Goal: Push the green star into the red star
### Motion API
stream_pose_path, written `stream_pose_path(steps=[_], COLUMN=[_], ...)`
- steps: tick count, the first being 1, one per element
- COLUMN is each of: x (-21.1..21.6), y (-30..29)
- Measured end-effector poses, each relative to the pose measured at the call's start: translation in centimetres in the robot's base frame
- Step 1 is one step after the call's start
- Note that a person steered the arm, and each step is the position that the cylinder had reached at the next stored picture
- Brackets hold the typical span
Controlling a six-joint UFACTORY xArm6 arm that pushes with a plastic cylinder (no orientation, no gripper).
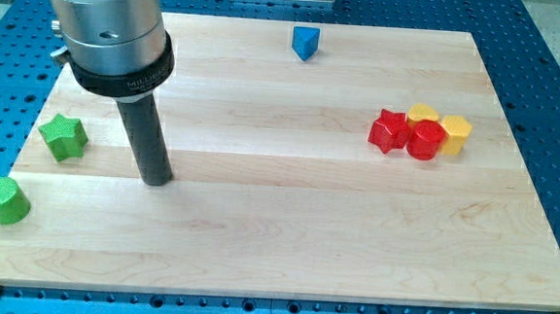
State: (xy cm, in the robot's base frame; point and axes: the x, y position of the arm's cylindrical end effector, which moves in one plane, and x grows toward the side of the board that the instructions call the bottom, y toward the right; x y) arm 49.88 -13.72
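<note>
Green cylinder [3,200], board-edge overhang, bottom left.

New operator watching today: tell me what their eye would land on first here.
First, the dark rod at the view's left, my tip resting just right of the green star. Next, the tight cluster at the view's right: red star, red cylinder and two yellow blocks.
</note>
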Motion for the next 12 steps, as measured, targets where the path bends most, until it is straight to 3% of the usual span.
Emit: stream_pose_path(steps=[1, 3, 5, 6, 7, 8, 10, 11, 12], x=[0.6, 1.1, -3.9, 0.1, -2.4, -7.7, -7.3, -7.5, -11.7], y=[-0.2, -8.4, -9.9, -10.8, -15.4, -15.2, 1.6, 1.5, 2.0])
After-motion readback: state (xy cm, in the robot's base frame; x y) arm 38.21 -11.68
